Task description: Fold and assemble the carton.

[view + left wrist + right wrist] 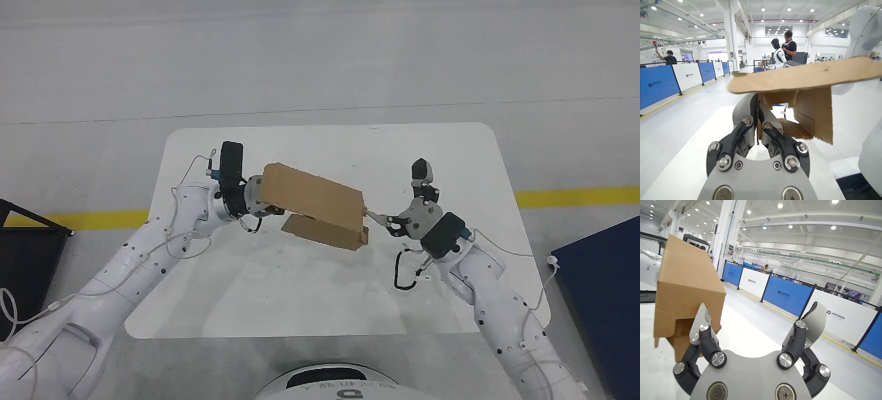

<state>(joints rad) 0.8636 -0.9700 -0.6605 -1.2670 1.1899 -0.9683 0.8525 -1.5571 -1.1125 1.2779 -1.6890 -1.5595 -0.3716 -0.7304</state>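
**Carton pinched at left end, right pincer spread at the other**

Left pincer (262, 205) (757, 106) is pressed together on a thin cardboard panel at the left end of the carton (315, 200) (802, 79) (687, 275), with the panel's edge caught between its two pads. The carton is brown and partly formed. It sits tilted over the middle of the white counter (300, 290), with its long top face sloping and a loose flap hanging beneath. The left wrist view shows its interior open, with inner flaps unfolded. It cannot be told whether the lowest flap touches the counter.

Right pincer (398, 195) (759, 309) is spread wide at the carton's right end. One finger lies against that end, beside the opening under the end flap. The other finger stands free, well apart from the cardboard.
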